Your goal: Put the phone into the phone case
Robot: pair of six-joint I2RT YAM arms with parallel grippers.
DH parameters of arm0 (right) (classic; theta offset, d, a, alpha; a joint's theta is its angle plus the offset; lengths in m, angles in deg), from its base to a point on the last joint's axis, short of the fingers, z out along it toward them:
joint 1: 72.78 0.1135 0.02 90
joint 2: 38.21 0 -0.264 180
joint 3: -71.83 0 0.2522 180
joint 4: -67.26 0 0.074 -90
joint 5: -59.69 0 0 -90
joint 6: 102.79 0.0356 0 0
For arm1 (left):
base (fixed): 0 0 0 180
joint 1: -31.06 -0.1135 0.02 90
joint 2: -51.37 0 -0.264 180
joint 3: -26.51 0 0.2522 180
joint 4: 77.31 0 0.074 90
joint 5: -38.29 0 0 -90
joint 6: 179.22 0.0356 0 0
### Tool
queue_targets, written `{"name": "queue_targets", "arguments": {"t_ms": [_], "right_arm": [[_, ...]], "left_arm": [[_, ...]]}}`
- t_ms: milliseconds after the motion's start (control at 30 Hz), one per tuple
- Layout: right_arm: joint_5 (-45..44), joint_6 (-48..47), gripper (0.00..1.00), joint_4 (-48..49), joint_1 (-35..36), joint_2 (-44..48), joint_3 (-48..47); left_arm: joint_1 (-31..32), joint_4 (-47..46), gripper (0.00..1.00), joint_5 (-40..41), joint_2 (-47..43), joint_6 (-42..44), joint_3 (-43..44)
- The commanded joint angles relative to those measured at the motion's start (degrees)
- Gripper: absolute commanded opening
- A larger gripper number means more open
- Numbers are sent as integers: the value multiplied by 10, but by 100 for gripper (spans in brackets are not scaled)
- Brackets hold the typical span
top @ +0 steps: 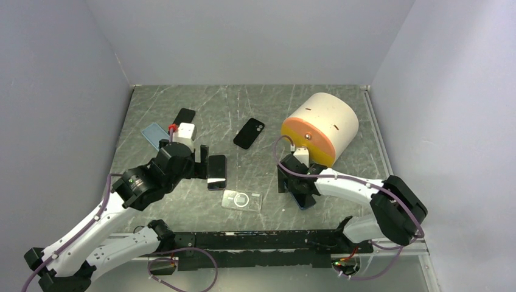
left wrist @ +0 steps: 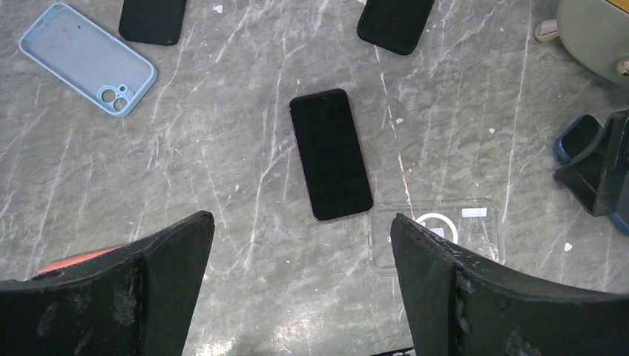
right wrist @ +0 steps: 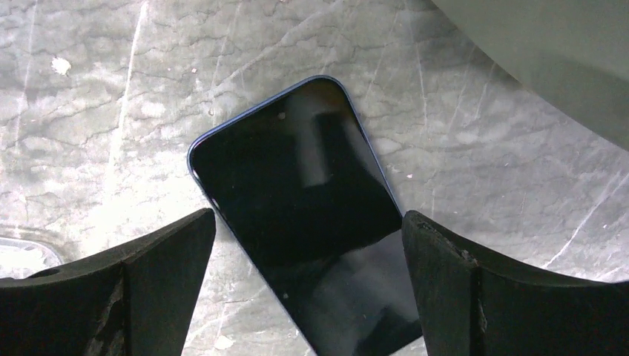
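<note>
A dark-screened phone with a pinkish edge [left wrist: 330,154] lies flat on the table, also seen in the top view [top: 216,172]. A clear phone case with a white ring [left wrist: 445,230] lies just right of its near end [top: 242,200]. My left gripper [left wrist: 300,222] is open and empty, held above the table just short of this phone [top: 202,159]. A dark blue phone [right wrist: 304,200] lies screen up under my right gripper [right wrist: 308,219], which is open with a finger on either side of it [top: 298,182].
A light blue case [left wrist: 87,58] and a black one [left wrist: 152,18] lie at the far left, and another black case or phone [top: 249,132] lies mid-table. A large cream cylinder with an orange face [top: 319,128] lies behind the right gripper. Grey walls enclose the table.
</note>
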Motion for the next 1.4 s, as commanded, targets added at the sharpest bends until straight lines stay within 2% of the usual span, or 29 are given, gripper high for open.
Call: {"name": "queue_targets", "arguments": {"t_ms": [0, 467, 767, 1100, 1367], "right_arm": [[70, 19, 99, -16, 7, 1, 30], [61, 51, 98, -46, 96, 14, -42], [-84, 103, 99, -114, 96, 45, -21], [-92, 113, 99, -89, 91, 23, 3], [-74, 101, 99, -56, 58, 8, 19]], "left_arm": [[1, -19, 94, 12, -12, 9, 0], [1, -18, 94, 4, -8, 8, 2], [2, -17, 94, 1, -17, 7, 0], [1, -20, 94, -1, -11, 9, 0], [1, -18, 94, -1, -8, 8, 1]]}}
